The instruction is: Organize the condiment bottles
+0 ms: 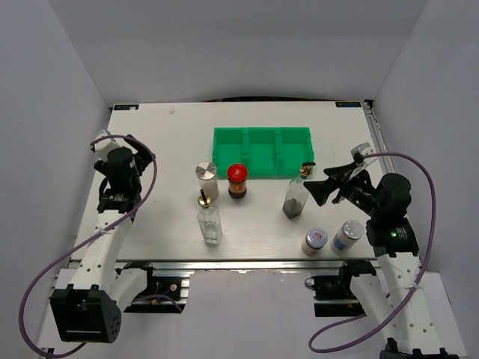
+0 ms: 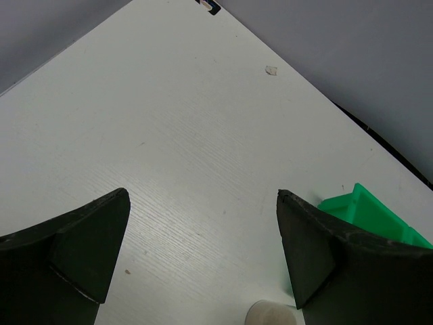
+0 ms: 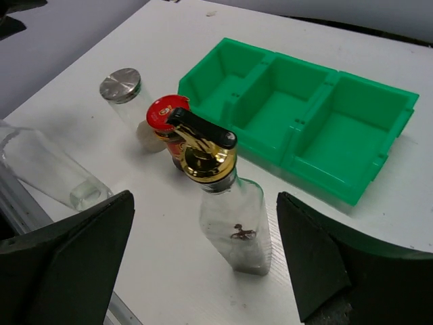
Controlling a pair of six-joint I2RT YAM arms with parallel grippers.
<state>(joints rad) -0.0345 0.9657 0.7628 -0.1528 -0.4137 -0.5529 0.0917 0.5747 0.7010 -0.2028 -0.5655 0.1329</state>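
Note:
Six condiment bottles stand on the white table. A silver-lidded shaker (image 1: 206,179) and a red-lidded dark jar (image 1: 237,182) stand in front of the green tray (image 1: 262,132). One gold-spouted glass bottle (image 1: 209,221) stands near the front. The other gold-spouted glass bottle (image 1: 296,196) stands to the right. Two small shakers (image 1: 315,241) (image 1: 348,235) stand at the front right. My right gripper (image 1: 323,182) is open and faces that right bottle (image 3: 233,223), which stands just ahead between the fingers, untouched. My left gripper (image 1: 112,140) is open and empty over the left side of the table.
The tray (image 3: 318,183) has three empty compartments; its corner shows in the left wrist view (image 2: 365,210). The red-lidded jar (image 3: 166,122), the silver-lidded shaker (image 3: 122,91) and the other glass bottle (image 3: 47,169) stand beyond the right gripper (image 3: 204,200). A pale lid (image 2: 269,313) shows below the left gripper (image 2: 203,196).

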